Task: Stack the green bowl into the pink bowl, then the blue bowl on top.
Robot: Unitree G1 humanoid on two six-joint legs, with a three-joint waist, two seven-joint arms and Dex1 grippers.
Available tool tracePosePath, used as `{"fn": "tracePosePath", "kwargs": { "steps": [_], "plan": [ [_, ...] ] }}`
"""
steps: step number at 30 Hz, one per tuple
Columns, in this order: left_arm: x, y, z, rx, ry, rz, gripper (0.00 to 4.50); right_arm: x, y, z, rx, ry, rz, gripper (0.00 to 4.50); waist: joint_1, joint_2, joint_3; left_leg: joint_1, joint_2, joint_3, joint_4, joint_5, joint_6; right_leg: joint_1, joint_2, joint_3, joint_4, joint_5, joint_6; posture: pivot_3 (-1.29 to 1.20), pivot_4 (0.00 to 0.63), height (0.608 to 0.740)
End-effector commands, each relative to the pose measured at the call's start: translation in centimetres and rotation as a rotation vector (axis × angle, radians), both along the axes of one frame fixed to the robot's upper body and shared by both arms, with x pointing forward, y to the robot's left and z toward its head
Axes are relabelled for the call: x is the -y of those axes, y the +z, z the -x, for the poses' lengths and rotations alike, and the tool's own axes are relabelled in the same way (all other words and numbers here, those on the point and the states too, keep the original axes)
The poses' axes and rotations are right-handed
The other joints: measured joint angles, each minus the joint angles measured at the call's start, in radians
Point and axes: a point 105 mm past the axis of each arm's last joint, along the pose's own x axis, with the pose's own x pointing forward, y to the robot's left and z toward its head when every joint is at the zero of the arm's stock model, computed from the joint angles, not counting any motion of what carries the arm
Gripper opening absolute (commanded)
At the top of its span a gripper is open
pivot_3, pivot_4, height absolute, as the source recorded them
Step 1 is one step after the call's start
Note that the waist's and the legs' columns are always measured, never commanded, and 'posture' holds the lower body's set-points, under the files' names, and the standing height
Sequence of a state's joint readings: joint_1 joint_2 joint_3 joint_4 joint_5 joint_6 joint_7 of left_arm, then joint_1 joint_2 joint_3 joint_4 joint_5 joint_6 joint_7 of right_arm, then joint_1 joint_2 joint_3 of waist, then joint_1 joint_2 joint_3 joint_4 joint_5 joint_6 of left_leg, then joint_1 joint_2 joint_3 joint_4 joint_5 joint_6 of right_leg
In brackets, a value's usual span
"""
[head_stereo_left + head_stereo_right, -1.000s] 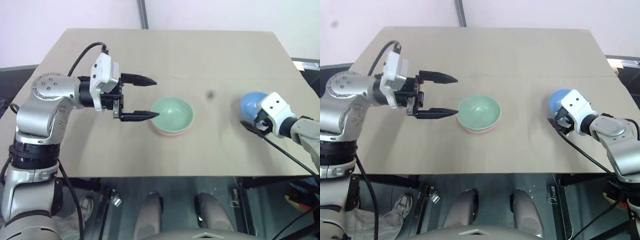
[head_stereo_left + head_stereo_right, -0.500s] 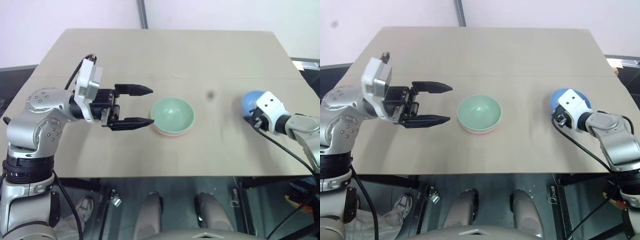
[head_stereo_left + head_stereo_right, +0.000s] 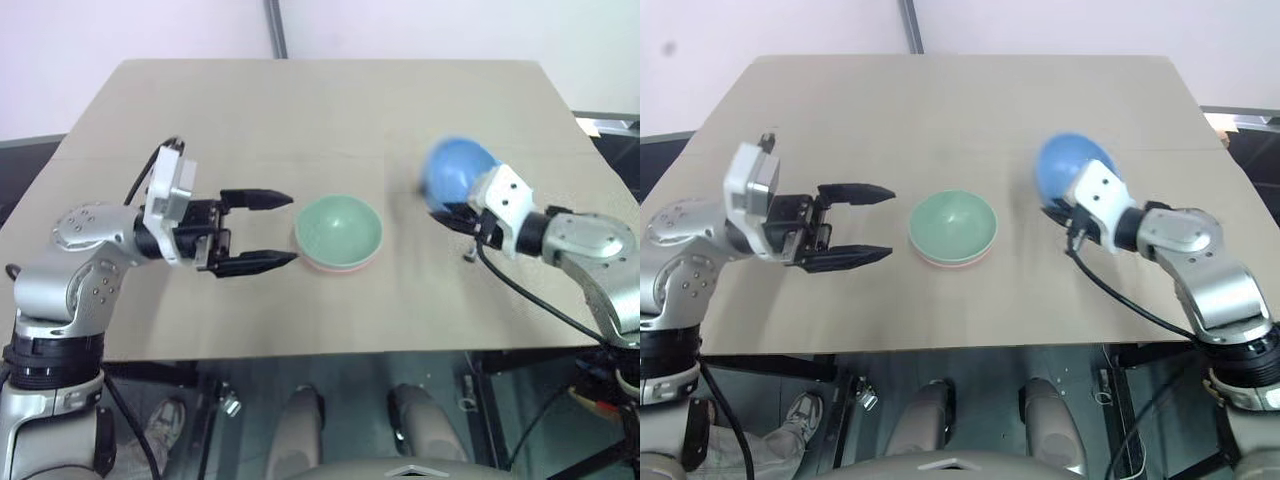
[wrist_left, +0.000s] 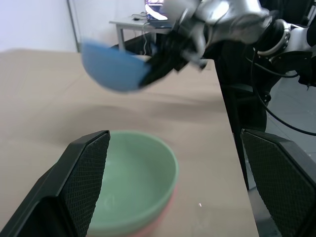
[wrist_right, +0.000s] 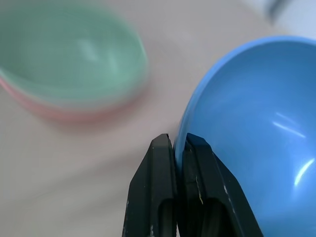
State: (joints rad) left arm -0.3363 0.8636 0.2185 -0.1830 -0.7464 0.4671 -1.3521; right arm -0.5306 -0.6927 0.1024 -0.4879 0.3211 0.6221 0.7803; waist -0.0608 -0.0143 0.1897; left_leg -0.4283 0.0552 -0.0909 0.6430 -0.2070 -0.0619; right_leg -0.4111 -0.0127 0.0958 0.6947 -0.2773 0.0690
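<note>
The green bowl sits nested in the pink bowl at mid table, and only the pink rim shows beneath it. The blue bowl hangs tilted above the table to the right of the stack. My right gripper is shut on the blue bowl's rim, one finger inside and one outside. My left gripper is open and level just left of the green bowl, its fingers clear of it with nothing between them.
The tan table has free room at the back and on the left. Its front edge runs close below both arms. A black cable trails from my right wrist past that edge.
My right gripper shut on the blue bowl's rim, lifted it and carried it left toward the stacked bowls. My left gripper, still open, drew back left from the green bowl and sank slightly.
</note>
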Motion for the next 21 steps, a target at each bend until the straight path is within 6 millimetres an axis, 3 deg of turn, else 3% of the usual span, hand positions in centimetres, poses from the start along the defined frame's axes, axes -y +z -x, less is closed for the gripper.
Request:
{"fn": "tracePosePath", "kwargs": {
  "steps": [1,16,17,21],
  "plan": [
    [-0.9,1.1,0.9,0.051,0.001,-0.004,4.50,-2.7,1.0,1.9,0.028,0.139,-0.008,0.06,0.007,-0.001,0.000,0.000,0.000,-0.001,0.000,0.000,0.000,0.000,0.000,-0.001,0.000,0.000,0.000,0.00,0.150,0.740],
    [-4.9,0.8,2.6,-0.031,0.135,-0.003,4.50,-8.5,-0.8,3.4,-0.061,0.384,0.026,0.06,0.017,0.000,0.000,0.000,0.000,0.000,-0.001,0.000,0.000,-0.001,0.000,0.000,-0.001,0.000,0.000,0.00,0.150,0.740],
    [-5.0,0.7,2.6,-0.031,0.142,-0.006,4.50,-8.6,-1.1,3.1,-0.062,0.386,0.040,0.85,0.017,0.000,0.000,0.000,0.000,0.000,-0.001,0.000,0.000,-0.001,0.000,-0.001,-0.001,0.000,0.000,0.00,0.150,0.740],
    [-4.9,0.6,2.7,-0.025,0.150,-0.012,4.50,-8.5,-1.5,2.5,-0.041,0.383,0.068,2.57,0.019,0.000,0.000,0.000,0.000,0.000,-0.001,0.000,0.000,0.000,0.000,-0.001,-0.001,0.000,0.000,0.00,0.150,0.740]
  ]
}}
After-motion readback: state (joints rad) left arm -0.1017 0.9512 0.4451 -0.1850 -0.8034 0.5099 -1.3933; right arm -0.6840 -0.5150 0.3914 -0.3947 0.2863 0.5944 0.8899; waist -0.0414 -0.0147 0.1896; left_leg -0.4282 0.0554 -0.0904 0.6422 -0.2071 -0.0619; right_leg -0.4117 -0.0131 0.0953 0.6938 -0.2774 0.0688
